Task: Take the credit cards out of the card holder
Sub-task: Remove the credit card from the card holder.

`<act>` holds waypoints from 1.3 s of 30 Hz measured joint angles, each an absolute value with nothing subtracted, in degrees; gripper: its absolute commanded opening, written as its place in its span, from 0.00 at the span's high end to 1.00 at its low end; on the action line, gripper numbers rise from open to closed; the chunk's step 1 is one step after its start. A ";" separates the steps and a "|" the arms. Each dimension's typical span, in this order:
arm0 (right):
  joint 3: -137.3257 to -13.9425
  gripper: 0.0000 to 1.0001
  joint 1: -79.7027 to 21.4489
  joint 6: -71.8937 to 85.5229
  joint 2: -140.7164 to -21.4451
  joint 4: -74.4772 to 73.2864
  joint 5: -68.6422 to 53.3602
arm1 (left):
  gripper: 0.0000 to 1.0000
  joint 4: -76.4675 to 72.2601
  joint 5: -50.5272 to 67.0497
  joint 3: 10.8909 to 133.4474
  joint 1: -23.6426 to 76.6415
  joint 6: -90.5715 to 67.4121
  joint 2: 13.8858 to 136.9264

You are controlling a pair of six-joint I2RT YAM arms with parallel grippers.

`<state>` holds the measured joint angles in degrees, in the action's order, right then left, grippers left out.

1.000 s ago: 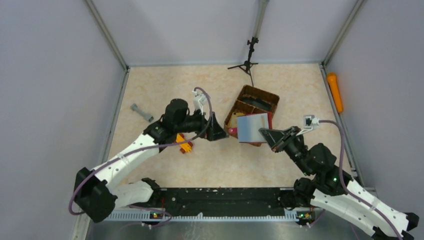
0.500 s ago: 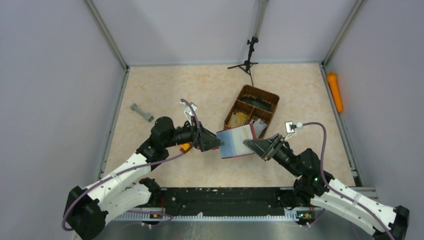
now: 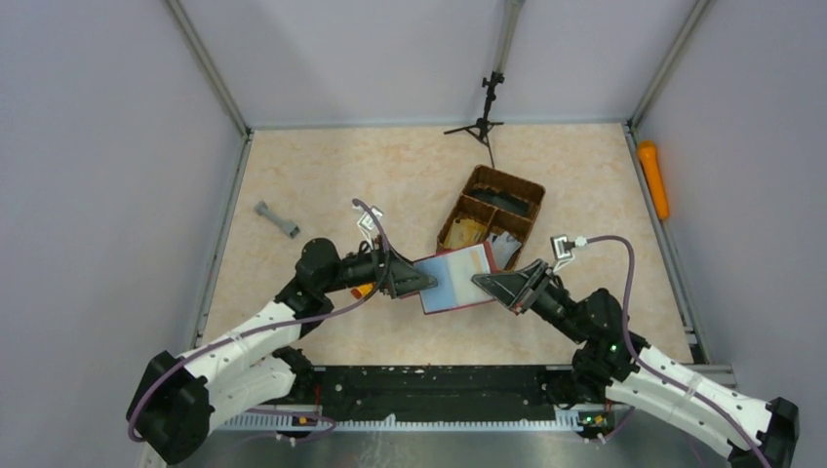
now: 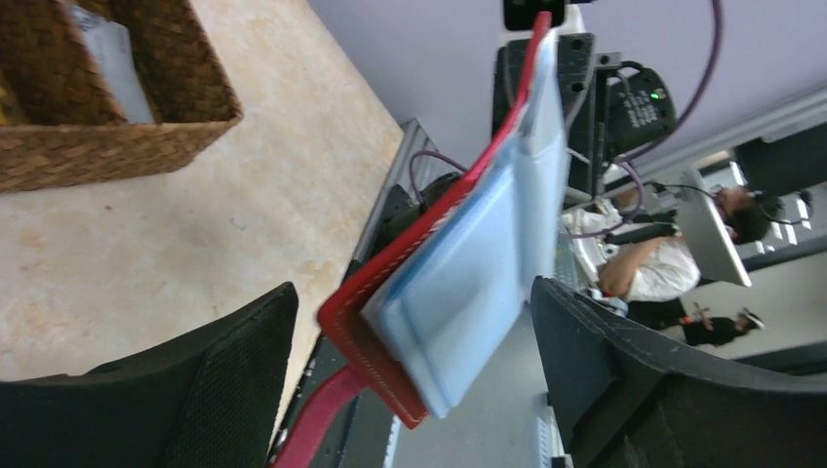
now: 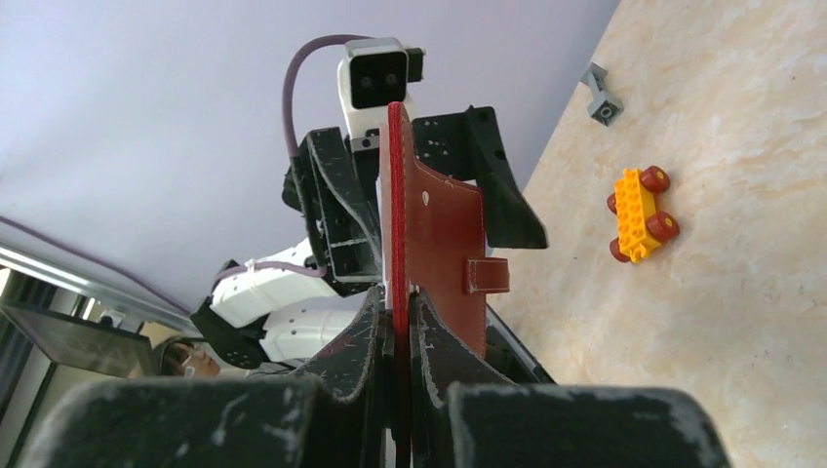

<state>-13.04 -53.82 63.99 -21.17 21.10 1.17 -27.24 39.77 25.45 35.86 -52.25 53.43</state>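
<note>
Two arms meet at the red card holder (image 3: 454, 278), held face-up above the table (image 3: 390, 175), just before the basket (image 3: 507, 178). The right gripper (image 3: 483, 283) pinches one edge; the left gripper (image 3: 424, 283) gapes wide around the blue-lined opposite edge, untouching. Most room lies far-left.

One each: card holder (image 3: 453, 280), wicker basket (image 3: 507, 187), toy block (image 5: 639, 214), grey dumbbell-shaped piece (image 3: 277, 219), orange stick (image 3: 653, 179), tripod (image 3: 483, 122).

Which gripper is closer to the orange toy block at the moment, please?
Left. The left gripper is open close by the orange toy block; the right gripper is farther, across the card holder, clamped on its opposite edge.
</note>
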 measured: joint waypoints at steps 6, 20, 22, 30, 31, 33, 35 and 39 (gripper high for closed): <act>-13.06 1.00 -53.82 64.14 -23.99 20.10 1.26 | 0.74 -40.42 44.16 22.98 35.77 -60.10 57.08; -15.35 0.99 -53.82 59.94 -35.09 18.31 0.23 | 0.99 -25.67 42.54 25.91 35.68 -55.61 56.86; -15.99 0.99 -53.82 59.02 -36.62 18.22 -0.03 | 0.92 -23.68 42.19 26.57 35.66 -54.96 56.88; -16.84 1.00 -54.11 57.12 -38.41 17.50 -0.21 | 0.45 -21.56 42.04 27.14 35.68 -53.78 58.02; -16.84 1.00 -54.24 57.10 -38.39 17.43 -0.30 | 0.41 -21.89 42.30 27.14 35.77 -54.08 58.02; -16.84 1.00 -54.39 57.10 -38.37 17.67 -0.64 | 0.41 -22.20 42.44 27.20 35.86 -54.04 58.04; -16.84 1.00 -54.70 57.10 -38.41 18.17 -1.43 | 0.43 -22.83 42.50 27.27 35.94 -54.30 58.28; -16.84 1.00 -54.87 57.10 -39.31 19.62 -3.05 | 0.58 -23.22 42.52 27.57 35.94 -54.39 59.68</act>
<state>-16.84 -54.87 57.10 -39.31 19.62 -3.05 -23.22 42.52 27.57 35.94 -54.39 59.68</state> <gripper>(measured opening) 0.036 0.532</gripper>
